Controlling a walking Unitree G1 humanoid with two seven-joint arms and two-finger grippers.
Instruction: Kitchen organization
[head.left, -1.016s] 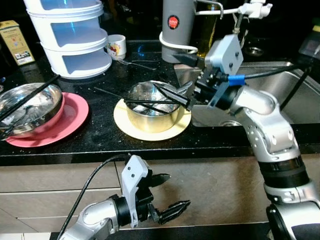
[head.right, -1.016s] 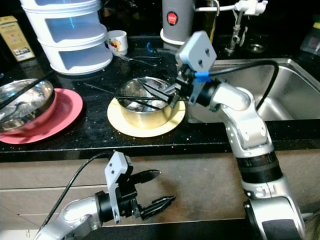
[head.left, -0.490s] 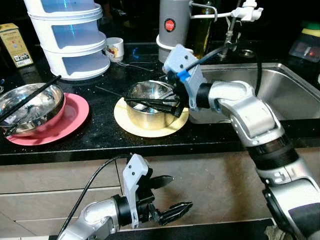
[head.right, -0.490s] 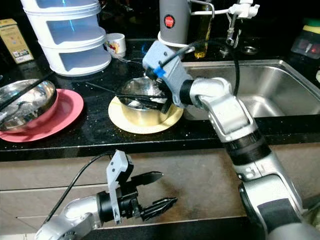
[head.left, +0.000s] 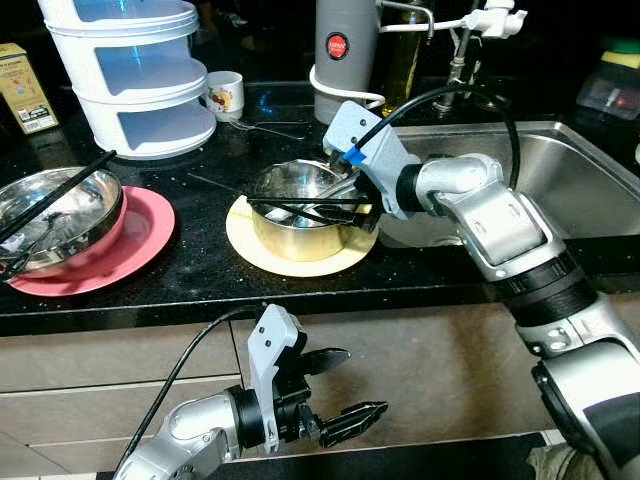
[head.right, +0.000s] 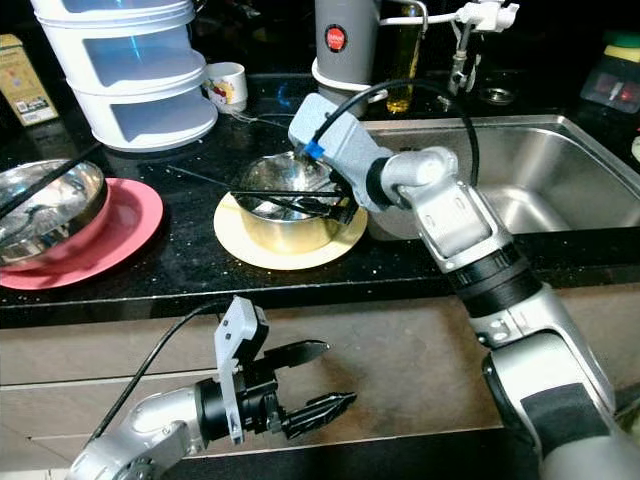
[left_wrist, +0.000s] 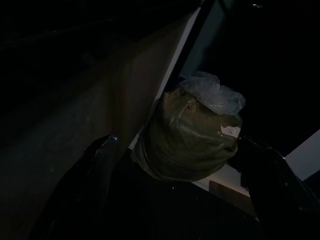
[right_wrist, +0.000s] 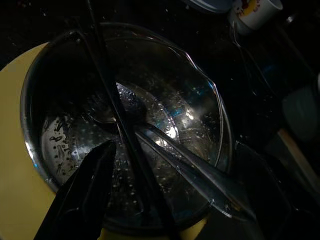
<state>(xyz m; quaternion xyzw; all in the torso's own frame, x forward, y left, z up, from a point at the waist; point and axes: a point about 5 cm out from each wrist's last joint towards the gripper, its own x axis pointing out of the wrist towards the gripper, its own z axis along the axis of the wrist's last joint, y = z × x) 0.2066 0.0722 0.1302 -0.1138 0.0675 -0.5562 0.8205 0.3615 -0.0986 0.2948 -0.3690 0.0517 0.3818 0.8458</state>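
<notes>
Low in the frame the left gripper (head.left: 340, 392) hangs idle, fingers parted, while mid-frame the right gripper (right_wrist: 170, 200), spread and grasping nothing, straddles the chopsticks (right_wrist: 117, 117) and spoon (right_wrist: 165, 142) inside the steel bowl (head.left: 300, 215); a careless pinch could tip it off the yellow plate (head.left: 245, 245).

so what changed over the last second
The right gripper swung in from the sink side and came down at the rim of the steel bowl, its open fingers now over the chopsticks lying across it; nothing is gripped yet. The bowl, its yellow plate, the pink plate and the left gripper below the counter edge stayed as they were.
</notes>
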